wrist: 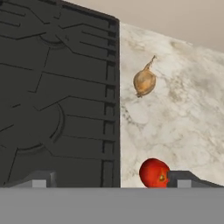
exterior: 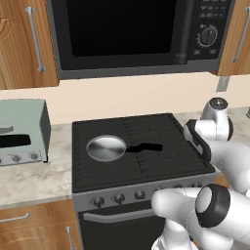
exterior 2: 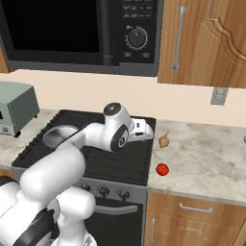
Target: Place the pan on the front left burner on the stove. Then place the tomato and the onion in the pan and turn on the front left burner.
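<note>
The stove (exterior: 141,161) lies below and to the left of the pincer (wrist: 111,177), its right edge running straight away from the hand, with the marble counter (exterior 2: 211,153) on the far side of that edge. The pan (exterior: 105,148) already sits on the front left burner (exterior: 105,161), well to the pincer's left, its black handle pointing back toward the arm. So the pan step looks done, and the coming move is a pick from the counter.

The onion (wrist: 144,82) lies ahead of the pincer and a little right, well beyond the fingertips, its stem pointing away. The tomato (wrist: 154,173) is much nearer: in the hand view it sits just inside the right fingertip (wrist: 186,179), right of the midline between the tips, beside the stove's edge. That is the relation the move turns on: the tomato is the closer target, and the hand probably needs a small shift right and a descent to centre it.

The tips stand wide apart with nothing between them. How high the hand hangs above the counter is hard to judge from these angles.
</note>
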You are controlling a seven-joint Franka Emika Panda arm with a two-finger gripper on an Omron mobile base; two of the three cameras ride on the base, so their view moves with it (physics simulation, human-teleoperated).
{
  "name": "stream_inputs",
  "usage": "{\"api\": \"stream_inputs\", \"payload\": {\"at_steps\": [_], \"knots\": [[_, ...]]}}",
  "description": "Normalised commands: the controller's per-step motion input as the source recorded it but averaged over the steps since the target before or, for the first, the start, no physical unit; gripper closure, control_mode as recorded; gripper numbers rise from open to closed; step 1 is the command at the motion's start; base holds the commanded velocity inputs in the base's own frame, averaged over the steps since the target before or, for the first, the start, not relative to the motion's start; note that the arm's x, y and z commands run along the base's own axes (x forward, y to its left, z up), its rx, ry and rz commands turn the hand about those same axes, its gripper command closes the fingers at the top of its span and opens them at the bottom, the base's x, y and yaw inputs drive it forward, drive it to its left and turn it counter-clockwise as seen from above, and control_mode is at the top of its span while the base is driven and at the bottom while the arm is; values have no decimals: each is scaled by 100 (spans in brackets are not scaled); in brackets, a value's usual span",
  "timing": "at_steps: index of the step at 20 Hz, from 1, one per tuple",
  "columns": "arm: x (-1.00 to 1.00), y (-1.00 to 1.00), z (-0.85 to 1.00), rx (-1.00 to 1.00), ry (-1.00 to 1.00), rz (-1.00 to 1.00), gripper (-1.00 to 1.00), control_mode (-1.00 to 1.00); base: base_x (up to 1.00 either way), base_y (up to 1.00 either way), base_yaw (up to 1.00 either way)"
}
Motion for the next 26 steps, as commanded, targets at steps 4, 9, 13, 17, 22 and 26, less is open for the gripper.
{"api": "stream_inputs", "payload": {"at_steps": [4,9,13,17,22,26], "knots": [[0,-23,0,0,-7,-7,-100,-100,0,0,0],[3,-27,0,0,-8,-7,-100,-100,0,0,0],[14,-17,0,2,-5,0,-100,-100,0,0,0],[19,-11,0,3,-1,0,-100,-100,0,0,0],[26,-7,0,2,0,-1,-100,-100,0,0,0],[23,-9,0,0,0,-2,-100,-100,0,0,0]]}}
